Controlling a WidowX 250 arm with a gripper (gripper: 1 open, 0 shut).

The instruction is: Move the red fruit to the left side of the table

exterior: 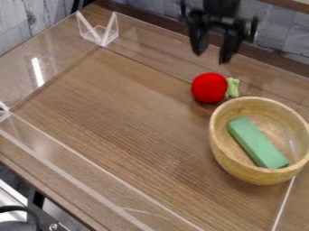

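The red fruit (210, 87) lies on the brown wood-grain table (121, 108) at the right, its green leafy top pointing right, just behind the wooden bowl. My gripper (214, 47) hangs above and behind the fruit, pointing down, its two black fingers spread apart with nothing between them. It does not touch the fruit.
A round light wooden bowl (227, 149) holding a green block (258, 143) sits at the right front. Low clear acrylic walls (49, 171) edge the table, with a clear bracket (97, 29) at the far left corner.
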